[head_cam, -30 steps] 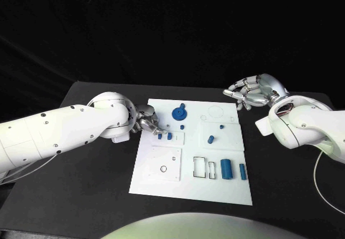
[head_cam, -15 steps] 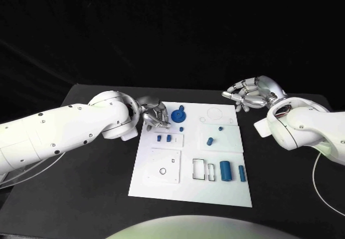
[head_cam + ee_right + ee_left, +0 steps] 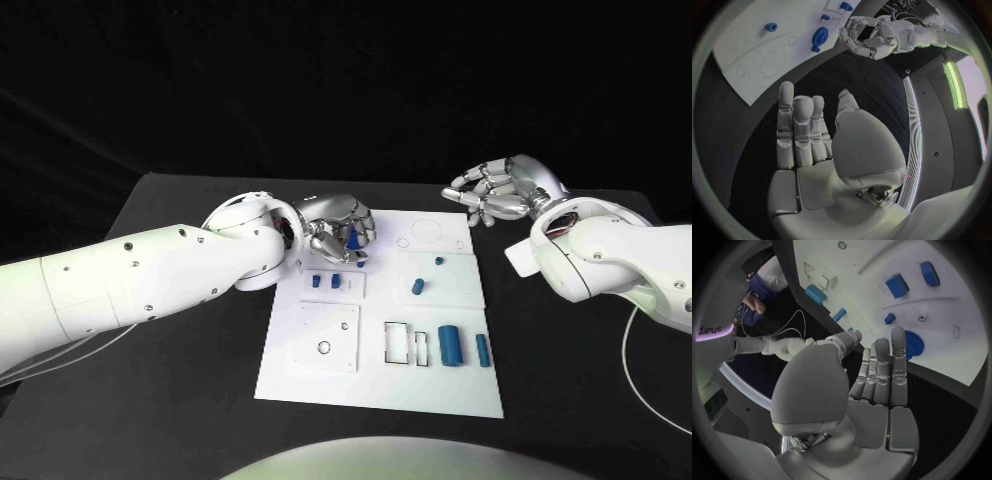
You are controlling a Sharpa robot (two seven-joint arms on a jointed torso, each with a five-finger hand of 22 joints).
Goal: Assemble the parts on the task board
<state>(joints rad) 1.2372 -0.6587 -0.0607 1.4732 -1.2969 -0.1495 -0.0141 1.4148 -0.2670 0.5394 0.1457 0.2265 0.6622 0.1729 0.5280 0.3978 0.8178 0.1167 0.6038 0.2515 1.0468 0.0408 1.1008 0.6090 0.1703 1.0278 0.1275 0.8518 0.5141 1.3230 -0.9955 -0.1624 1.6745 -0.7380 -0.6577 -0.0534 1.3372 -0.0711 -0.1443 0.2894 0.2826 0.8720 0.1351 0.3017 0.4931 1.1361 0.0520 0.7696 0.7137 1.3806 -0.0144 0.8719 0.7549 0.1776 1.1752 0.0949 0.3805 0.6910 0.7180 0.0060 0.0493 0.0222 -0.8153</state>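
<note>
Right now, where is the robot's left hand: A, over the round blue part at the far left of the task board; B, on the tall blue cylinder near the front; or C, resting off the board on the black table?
A: the left hand hovers over the round blue part, fingers extended.

- The left hand (image 3: pixel 338 228) covers most of the round blue part (image 3: pixel 353 242) in the head view; a sliver shows between its fingers.
- Whether those fingers touch the part cannot be told.
- The board (image 3: pixel 879 270) runs past the circle's rim in the left wrist view.
- The board's small holes (image 3: pixel 323 347) are too small to tell apart.
</note>
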